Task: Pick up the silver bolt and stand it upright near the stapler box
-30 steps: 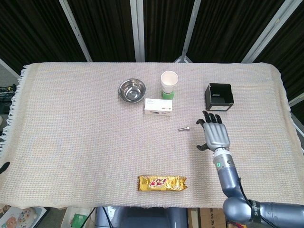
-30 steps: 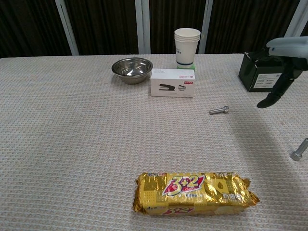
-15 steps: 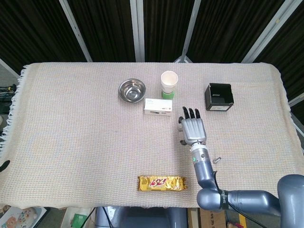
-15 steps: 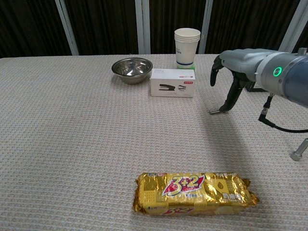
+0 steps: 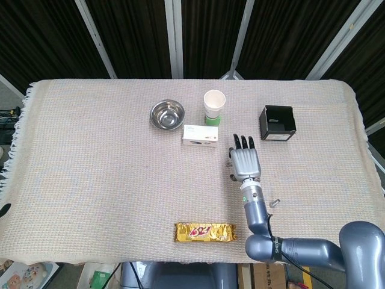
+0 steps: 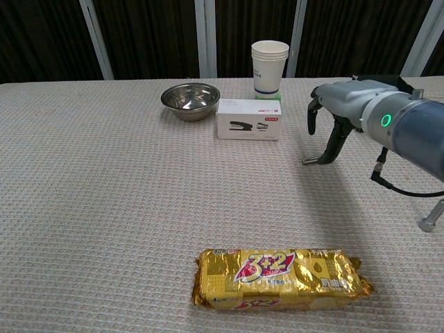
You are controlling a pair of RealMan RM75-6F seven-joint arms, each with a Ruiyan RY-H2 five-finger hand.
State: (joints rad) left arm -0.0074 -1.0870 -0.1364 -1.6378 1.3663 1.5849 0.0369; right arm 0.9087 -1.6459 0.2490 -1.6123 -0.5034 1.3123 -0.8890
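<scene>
Three fingers of the right hand (image 5: 245, 163) point forward, only the thumb and index finger bend down at the cloth, spread apart w/ nothing gripped; one fingertip sits at the silver bolt (image 6: 310, 160), touching or nearly so, can't tell which. Bolt lies flat on its side, poking out just left of that fingertip in chest view; from the head view only a bit of it shows at the hand's left edge. Palm faces down, hovering over the bolt. Stapler box (image 6: 249, 119) is near, up and to the left of the hand, apart from it. Paper cup stack (image 6: 270, 68) is behind the box, steel bowl (image 6: 190, 100) further left. Black box (image 5: 277, 123) is beyond the hand to its right. Second bolt (image 6: 431, 218) lies near the forearm, on the right side. Snack pack (image 6: 280, 278) is well apart, toward the table's near edge. Left hand is out of view except for a black fingertip at the left edge of the head view.
</scene>
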